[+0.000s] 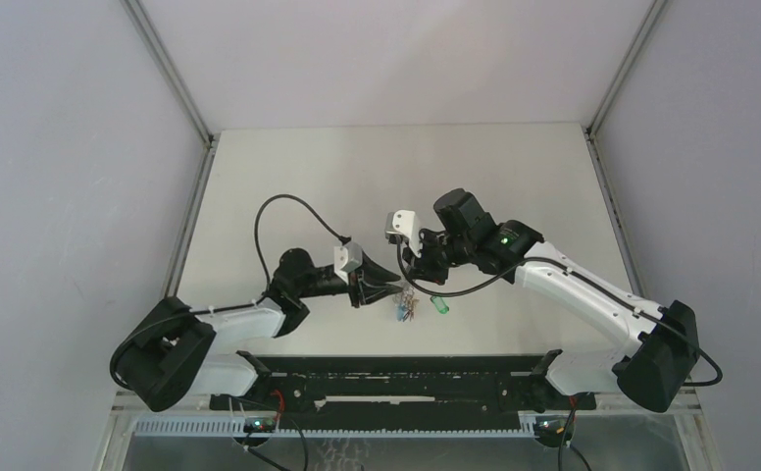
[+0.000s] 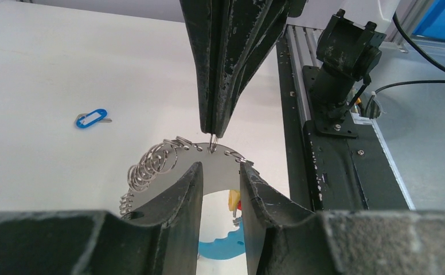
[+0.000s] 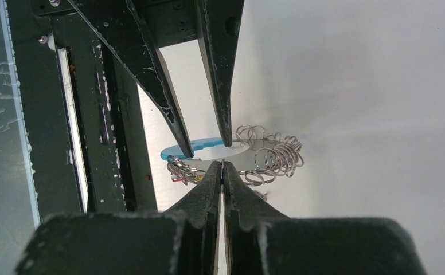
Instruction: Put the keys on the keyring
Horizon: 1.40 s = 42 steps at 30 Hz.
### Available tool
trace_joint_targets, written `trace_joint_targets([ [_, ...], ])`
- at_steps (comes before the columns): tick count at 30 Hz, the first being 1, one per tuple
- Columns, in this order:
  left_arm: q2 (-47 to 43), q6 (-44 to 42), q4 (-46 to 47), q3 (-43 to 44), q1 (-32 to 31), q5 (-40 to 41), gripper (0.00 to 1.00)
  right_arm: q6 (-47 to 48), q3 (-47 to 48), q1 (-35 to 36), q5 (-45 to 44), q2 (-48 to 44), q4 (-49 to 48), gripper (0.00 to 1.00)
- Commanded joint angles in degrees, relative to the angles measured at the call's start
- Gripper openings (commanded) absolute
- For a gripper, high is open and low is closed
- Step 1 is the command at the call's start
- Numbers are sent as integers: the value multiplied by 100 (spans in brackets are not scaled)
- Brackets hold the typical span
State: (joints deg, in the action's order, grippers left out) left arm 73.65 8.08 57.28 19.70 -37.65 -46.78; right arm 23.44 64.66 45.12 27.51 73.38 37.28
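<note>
While right fingers (image 3: 206,195) pinch 1 silver link (image 2: 212,146), left fingers (image 3: 220,86), apart, straddle keyring (image 3: 171,153): grey hoop, light-blue sleeve; grip unclear.

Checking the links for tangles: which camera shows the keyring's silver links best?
The right wrist view: the silver links fan out close and mostly unobstructed beside the shut right pincer. The left wrist view hides part behind its own fingers; the top view shows only a tiny cluster.

White table (image 1: 377,167), a black rail (image 1: 396,373) (scuffed) along its near edge, grey walls (image 1: 63,147)
</note>
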Motion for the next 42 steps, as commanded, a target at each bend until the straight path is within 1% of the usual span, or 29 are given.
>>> trace_joint_targets([
  [1,106,103,425,451,-50,-92,34,82,241,49,143,-51,-228,0],
  [13,393,87,442,616,-50,-162,32,108,242,76,231,-26,-286,0],
  [21,525,108,468,661,-49,-227,28,108,241,84,267,-26,-290,0],
  [30,585,333,775,701,-66,-425,24,104,216,84,321,-9,-335,0],
  [33,622,358,795,724,-76,-483,17,101,216,84,336,16,-350,0],
  [36,672,358,797,720,-85,-491,3,95,213,83,351,27,-376,0],
  [37,676,351,800,720,-85,-489,1,91,213,84,350,22,-385,0],
  [40,624,325,776,666,-86,-432,0,49,186,84,322,-54,-474,0],
  [42,534,208,583,654,-77,-375,0,-46,86,69,264,-198,-648,0],
])
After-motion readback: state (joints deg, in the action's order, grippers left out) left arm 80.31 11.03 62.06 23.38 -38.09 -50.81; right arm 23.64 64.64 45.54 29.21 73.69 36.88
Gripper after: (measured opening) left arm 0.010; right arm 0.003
